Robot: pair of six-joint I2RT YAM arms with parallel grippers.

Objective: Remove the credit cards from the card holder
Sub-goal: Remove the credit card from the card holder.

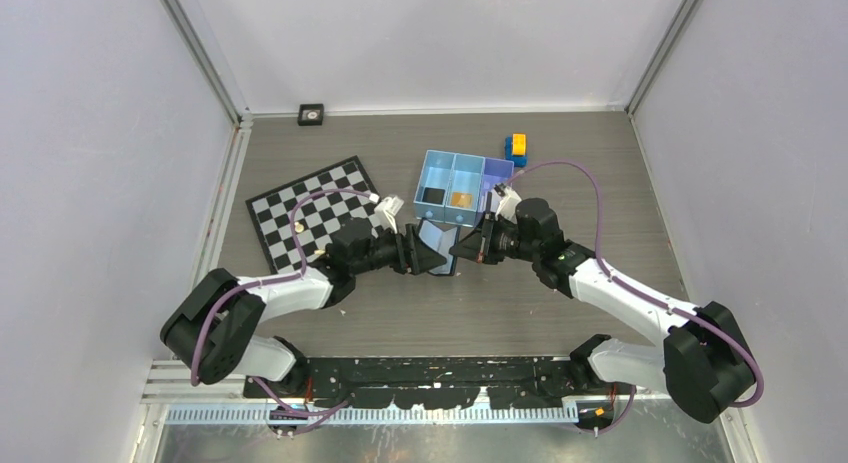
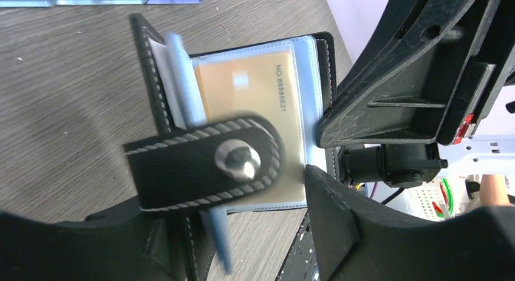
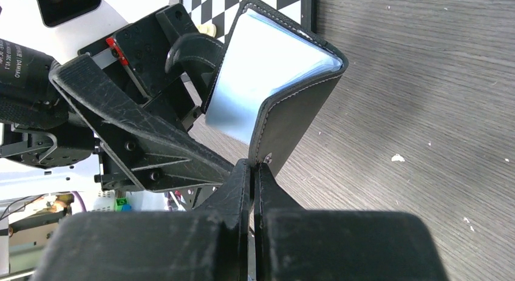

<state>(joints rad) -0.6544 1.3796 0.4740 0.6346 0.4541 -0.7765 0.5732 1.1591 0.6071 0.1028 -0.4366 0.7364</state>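
Card holder: open, upright between both pincers; left pincer straddling it, grip indiscernible; right pincer closed at its cover edge; gold-orange card still sleeved just ahead of left pincer, removal judged outstanding; silvery card not seen.

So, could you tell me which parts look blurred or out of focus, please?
Left wrist: the strap and the holder's near leaves are smeared, while the gold card's number is legible. Right wrist: near fingers soft, holder crisp. Top: evenly lit, sharp.
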